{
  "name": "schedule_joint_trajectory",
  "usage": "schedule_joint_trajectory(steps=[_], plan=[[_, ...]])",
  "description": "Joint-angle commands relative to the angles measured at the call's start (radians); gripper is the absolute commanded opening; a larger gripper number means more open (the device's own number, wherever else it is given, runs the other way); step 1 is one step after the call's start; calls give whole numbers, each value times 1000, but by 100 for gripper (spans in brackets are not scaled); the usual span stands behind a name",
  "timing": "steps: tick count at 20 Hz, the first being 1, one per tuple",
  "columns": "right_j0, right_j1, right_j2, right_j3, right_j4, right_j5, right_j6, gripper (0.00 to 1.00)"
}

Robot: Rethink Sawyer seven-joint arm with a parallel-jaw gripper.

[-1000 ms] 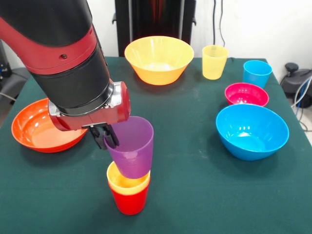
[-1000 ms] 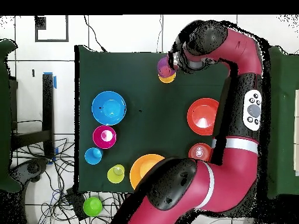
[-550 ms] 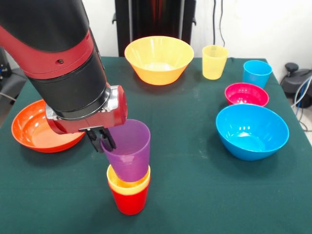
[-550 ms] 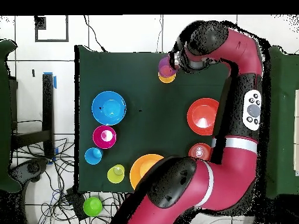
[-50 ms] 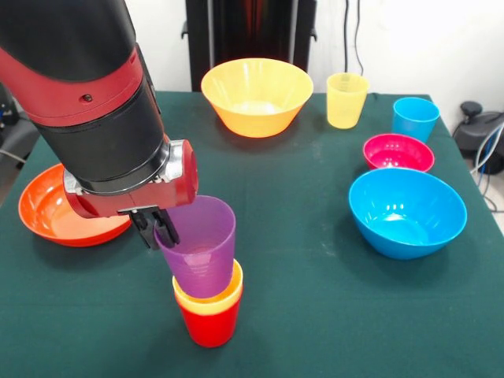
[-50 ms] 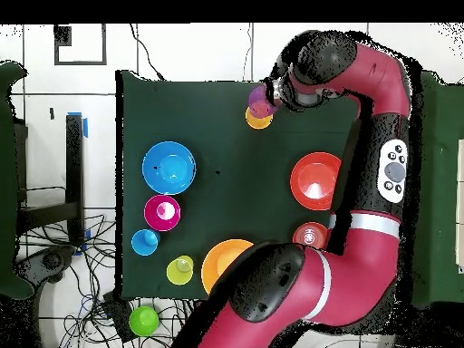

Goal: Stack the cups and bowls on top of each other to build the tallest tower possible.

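**Purple cup held over a two-cup stack on a green table**

A dark green cloth-covered table (image 5: 315, 315) stands before a white wall, with cables visible at the right edge. Near the table's front edge in the front view, the gripper (image 5: 154, 230) is clamped on the rim of the purple cup (image 5: 198, 246), one finger inside the wall and one outside. The purple cup is tilted slightly and its base sits within the mouth of the yellow-orange cup (image 5: 209, 298), which is nested in the red cup (image 5: 209, 324); these form the tower (image 5: 208, 311). In the overhead view the purple cup (image 6: 260, 98) overlaps the yellow-orange cup (image 6: 258, 119). To the left in the front view, partly hidden by the arm, lies the wide shallow orange bowl (image 5: 47, 213). At the far side stands the large yellow-orange bowl (image 5: 257, 96), with the pale yellow cup (image 5: 346, 99) just beside it. Along the right side are the blue cup (image 5: 415, 118), the small magenta-pink bowl (image 5: 398, 153) and the large blue bowl (image 5: 407, 211). The overhead view also shows a small orange bowl (image 6: 311, 236) beside the arm.
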Motion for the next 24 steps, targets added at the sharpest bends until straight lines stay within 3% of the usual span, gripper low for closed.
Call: schedule_joint_trajectory(steps=[1, 24], plan=[[28, -19, 29, 39, -62, 56, -253, 0], [31, -10, 36, 26, -50, 80, -210, 0]])
